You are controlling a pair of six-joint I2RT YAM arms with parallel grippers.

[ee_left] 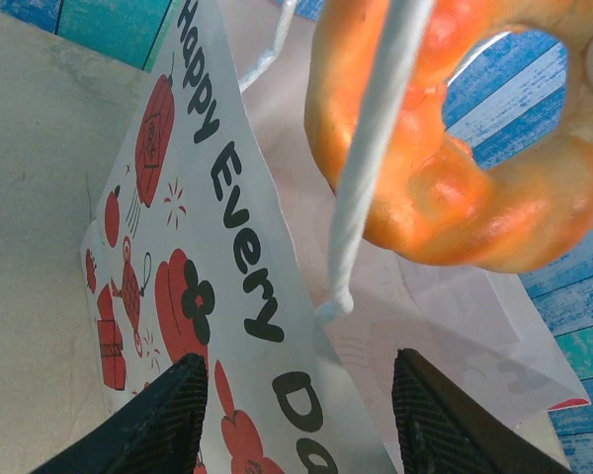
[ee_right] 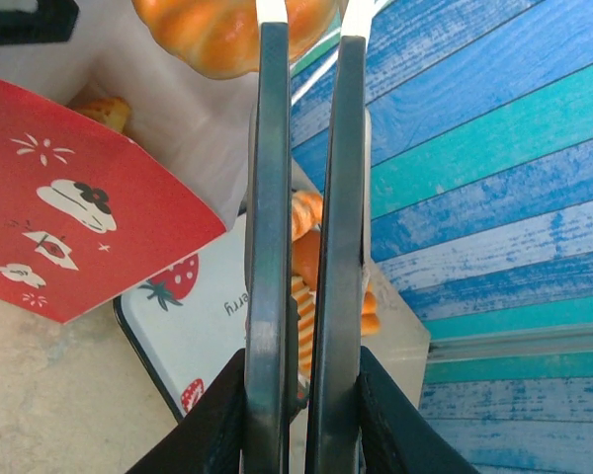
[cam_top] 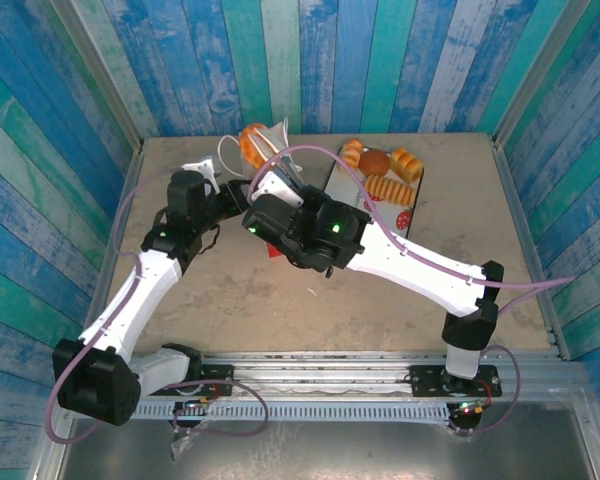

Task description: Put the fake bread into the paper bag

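Your right fingers sit nearly together, seemingly pinching the doughnut by its rim, right above the paper bag. It looks light, hard and glossy, so probably slippery; the ring's narrow side is the sound hold. Your left fingers stand apart, astride the bag's thin, floppy printed wall, beside a twisted cord handle. More ridged pastries lie on the tray.

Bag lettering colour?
Black lettering on the white bag; best in the left wrist view.
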